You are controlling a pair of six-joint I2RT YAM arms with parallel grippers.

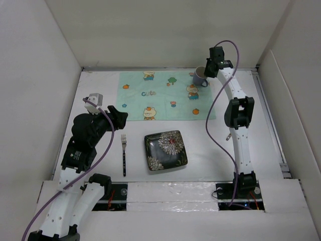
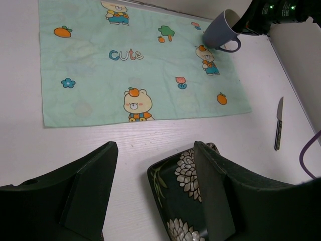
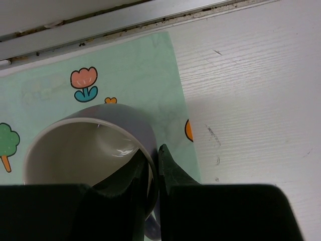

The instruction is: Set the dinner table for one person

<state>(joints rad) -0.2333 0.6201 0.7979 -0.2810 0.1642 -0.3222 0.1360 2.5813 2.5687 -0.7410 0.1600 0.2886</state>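
The dinner table (image 1: 210, 150) carries a placemat (image 1: 160, 95); there the right claw (image 3: 154, 153) pinches a mug (image 3: 115, 115), left claw (image 2: 155, 148) spread wide.

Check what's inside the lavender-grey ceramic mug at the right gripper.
Lavender-grey ceramic mug: bare white interior, one finger of the right gripper inside its rim. The gripper body covers the near part, so contents there are unseen.

Left arm (image 1: 83, 148) is folding back on itself, the left gripper (image 1: 117, 115) hanging at the near-left corner of the placemat (image 1: 160, 98), jaws standing wide, gripping nothing. Right arm (image 1: 241, 130) is stretching to the placemat's far-right corner, the right gripper (image 3: 154, 151) pinching the mug (image 3: 108, 116) wall.
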